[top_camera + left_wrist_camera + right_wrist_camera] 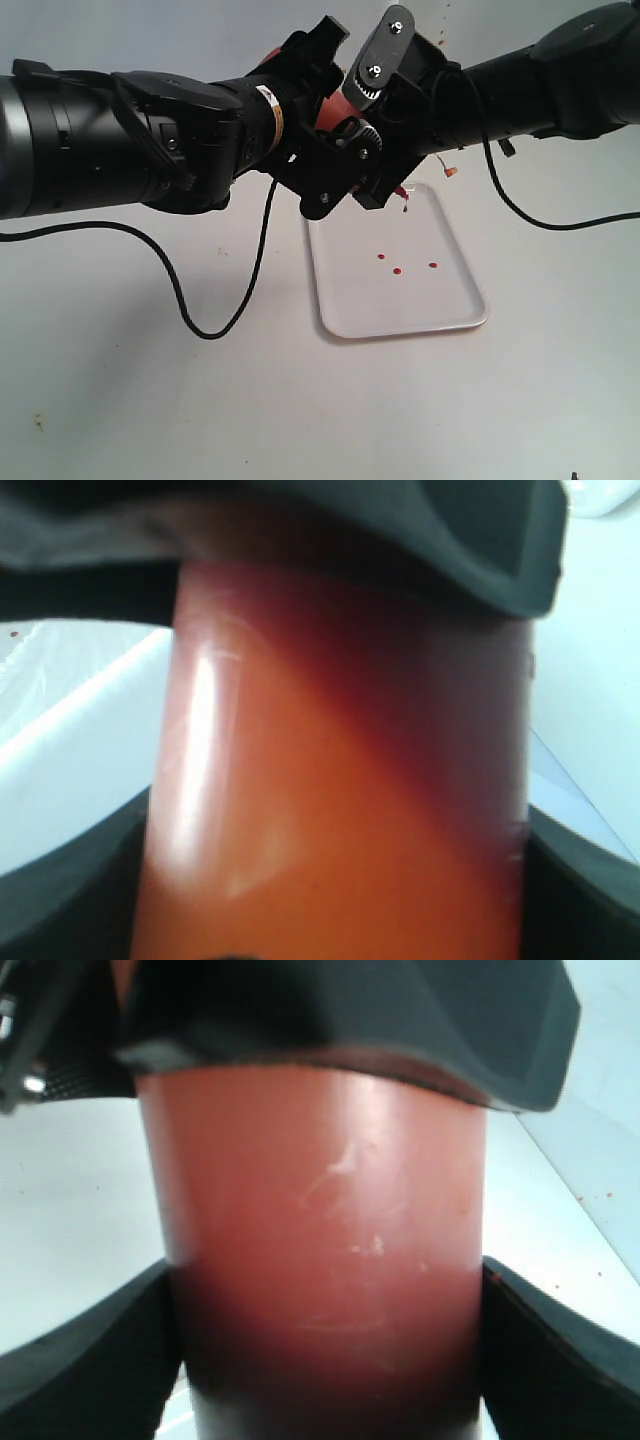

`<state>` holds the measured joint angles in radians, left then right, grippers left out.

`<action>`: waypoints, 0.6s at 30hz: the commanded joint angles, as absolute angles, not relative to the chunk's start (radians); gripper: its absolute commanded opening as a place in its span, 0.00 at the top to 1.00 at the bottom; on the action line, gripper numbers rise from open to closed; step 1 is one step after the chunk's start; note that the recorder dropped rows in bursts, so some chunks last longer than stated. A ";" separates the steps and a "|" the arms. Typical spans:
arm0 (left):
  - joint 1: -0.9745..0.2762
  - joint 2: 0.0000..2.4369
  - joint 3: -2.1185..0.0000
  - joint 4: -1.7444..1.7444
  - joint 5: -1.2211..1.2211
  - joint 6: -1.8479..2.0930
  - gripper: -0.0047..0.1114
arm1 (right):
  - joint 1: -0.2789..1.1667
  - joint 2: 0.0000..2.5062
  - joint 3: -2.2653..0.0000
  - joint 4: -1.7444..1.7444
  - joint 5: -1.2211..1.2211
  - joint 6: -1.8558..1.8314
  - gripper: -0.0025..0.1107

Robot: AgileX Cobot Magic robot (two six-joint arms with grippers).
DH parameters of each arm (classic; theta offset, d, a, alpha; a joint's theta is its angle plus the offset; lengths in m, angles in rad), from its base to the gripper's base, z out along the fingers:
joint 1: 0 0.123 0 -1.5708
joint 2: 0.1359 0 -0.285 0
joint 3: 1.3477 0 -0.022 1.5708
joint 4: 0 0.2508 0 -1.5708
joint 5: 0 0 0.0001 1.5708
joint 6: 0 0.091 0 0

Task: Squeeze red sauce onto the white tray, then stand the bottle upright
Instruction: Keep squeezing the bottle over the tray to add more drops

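The bottle (326,108), dark red and translucent, hangs tilted over the white tray (400,312) with its red nozzle (402,192) pointing down at the tray's far end. Its small cap (451,172) dangles beside it. Three drops of red sauce (398,272) lie on the tray. My left gripper (312,100) is shut on the bottle's upper body and my right gripper (378,135) on the part nearer the nozzle. The bottle (340,810) fills the left wrist view between the left gripper's (330,890) fingers (60,890). The right wrist view shows the bottle (320,1240) clamped in the right gripper (325,1345).
A black cable (200,330) loops over the white tabletop left of the tray. Another cable (560,225) hangs from the right arm past the tray's far right. A small brown speck (38,422) marks the near left of the table.
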<state>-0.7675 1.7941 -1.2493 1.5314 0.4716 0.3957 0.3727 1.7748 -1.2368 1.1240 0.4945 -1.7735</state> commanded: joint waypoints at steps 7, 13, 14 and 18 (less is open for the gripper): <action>-0.766 1.768 -1.267 1.557 0.496 0.376 0.96 | 0.372 1.772 -1.229 1.113 0.475 -1.747 0.48; -0.766 1.768 -1.267 1.557 0.496 0.411 0.96 | 0.372 1.772 -1.229 1.112 0.495 -1.745 0.09; -0.766 1.768 -1.267 1.557 0.496 0.424 0.96 | 0.372 1.772 -1.229 1.110 0.498 -1.745 0.09; -0.766 1.768 -1.267 1.557 0.494 0.457 0.96 | 0.372 1.772 -1.229 1.110 0.500 -1.745 0.13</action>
